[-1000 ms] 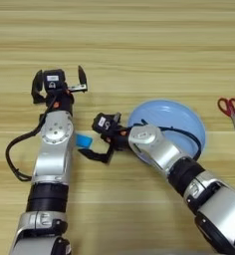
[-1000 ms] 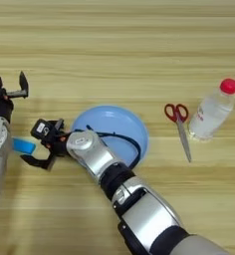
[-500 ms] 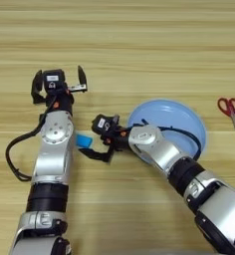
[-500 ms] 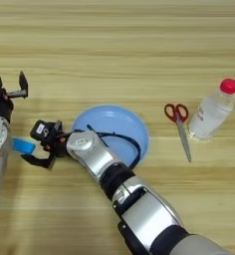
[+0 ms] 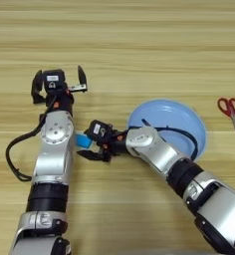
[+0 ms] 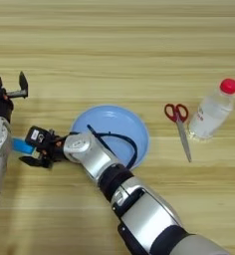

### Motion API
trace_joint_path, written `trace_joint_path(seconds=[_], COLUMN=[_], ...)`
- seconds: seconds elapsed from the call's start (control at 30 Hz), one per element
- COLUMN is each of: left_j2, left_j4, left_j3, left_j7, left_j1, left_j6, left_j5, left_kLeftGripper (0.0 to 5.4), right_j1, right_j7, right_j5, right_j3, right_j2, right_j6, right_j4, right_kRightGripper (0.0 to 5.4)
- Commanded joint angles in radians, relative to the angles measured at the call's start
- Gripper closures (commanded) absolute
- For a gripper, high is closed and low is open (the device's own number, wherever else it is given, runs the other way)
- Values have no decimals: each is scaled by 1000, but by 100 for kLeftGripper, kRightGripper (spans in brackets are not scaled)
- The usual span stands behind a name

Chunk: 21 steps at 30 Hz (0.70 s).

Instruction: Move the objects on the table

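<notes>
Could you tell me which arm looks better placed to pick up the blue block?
The right, probably. Its tool already sits at the blue block, fingers either side as far as I can tell. The left tool points away, further up the table, open, with its forearm beside the block.

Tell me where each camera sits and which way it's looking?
Left eye view: on the robot's head, looking down at the wooden table; shows the left gripper with jaws open, and the right gripper by the blue block.
Right eye view: same head, reaching further right, to the scissors and bottle.
Both share the blue plate and both arms.
</notes>
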<state>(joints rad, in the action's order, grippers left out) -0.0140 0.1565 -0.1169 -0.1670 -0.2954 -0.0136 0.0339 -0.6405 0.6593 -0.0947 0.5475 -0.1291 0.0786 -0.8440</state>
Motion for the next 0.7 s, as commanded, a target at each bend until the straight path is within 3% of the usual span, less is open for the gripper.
trace_joint_path(seconds=[0.03, 0.33, 0.7], left_j2=[-1, -3, -3], left_j4=[-1, 3, 28], left_j3=[1, 3, 1], left_j7=[-6, -3, 23], left_j1=[-6, -6, -8], left_j6=[-5, -6, -29], left_j5=[3, 3, -12], left_kLeftGripper=[0, 0, 0], right_j1=[31, 29, 27], right_j7=[-10, -25, -33], right_j5=[-36, -38, -37], right_j3=[18, 22, 25], right_j2=[-70, -74, -75], right_j6=[-28, -30, -34], right_j4=[-34, -42, -32], right_kRightGripper=[304, 396, 397])
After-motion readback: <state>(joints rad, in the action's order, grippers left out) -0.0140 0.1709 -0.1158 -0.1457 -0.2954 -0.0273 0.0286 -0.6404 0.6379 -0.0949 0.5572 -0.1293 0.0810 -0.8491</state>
